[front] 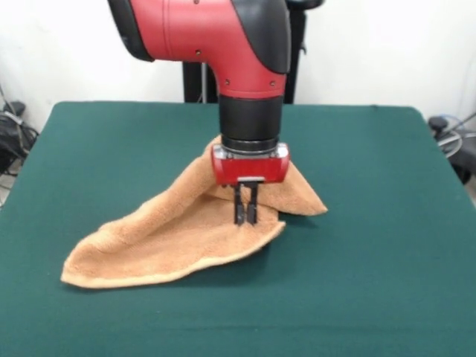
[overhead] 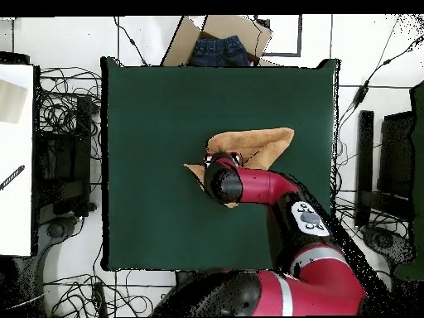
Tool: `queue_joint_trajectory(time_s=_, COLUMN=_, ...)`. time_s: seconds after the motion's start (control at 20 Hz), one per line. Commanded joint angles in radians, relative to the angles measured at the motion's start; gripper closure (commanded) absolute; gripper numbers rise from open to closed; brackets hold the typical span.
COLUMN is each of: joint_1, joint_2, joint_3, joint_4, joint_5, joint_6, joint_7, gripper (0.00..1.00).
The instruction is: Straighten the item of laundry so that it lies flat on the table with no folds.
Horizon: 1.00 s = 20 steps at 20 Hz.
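The tan-orange towel (front: 171,238) lies crumpled on the green table (front: 372,282), folded over itself, with one long flap stretching toward the front left and a corner pointing right. It rises in a tent around my gripper (front: 246,219), whose two dark fingers stand close together, pinched into a fold near the towel's right front edge. From overhead, the towel (overhead: 261,145) shows partly beyond the red arm's wrist (overhead: 222,180), which hides the gripper and the nearer part of the cloth.
A cardboard box with blue jeans (overhead: 219,50) sits just past the table's far edge in the overhead view. Cables and equipment (overhead: 66,157) crowd the floor on both sides of the table.
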Motion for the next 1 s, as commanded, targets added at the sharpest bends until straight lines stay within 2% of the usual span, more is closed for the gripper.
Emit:
queue_joint_trajectory(time_s=0.05, joint_1=0.099, joint_2=0.056, joint_3=-0.02, joint_4=-0.101, joint_5=0.108, joint_6=0.034, joint_7=0.225, gripper=1.0)
queue_joint_trajectory(time_s=0.35, joint_1=0.167, joint_2=0.118, joint_3=-0.073, joint_4=-0.136, joint_5=0.165, joint_6=-0.029, joint_7=0.244, gripper=1.0)
queue_joint_trajectory(time_s=0.55, joint_1=0.233, joint_2=0.068, joint_3=-0.131, joint_4=-0.112, joint_5=0.219, joint_6=0.008, joint_7=0.271, gripper=1.0)
queue_joint_trajectory(time_s=0.9, joint_1=0.229, joint_2=0.048, joint_3=-0.122, joint_4=-0.1, joint_5=0.266, joint_6=0.039, joint_7=0.247, gripper=1.0)
queue_joint_trajectory(time_s=1.0, joint_1=0.253, joint_2=0.036, joint_3=-0.146, joint_4=-0.102, joint_5=0.287, joint_6=0.061, joint_7=0.25, gripper=1.0)
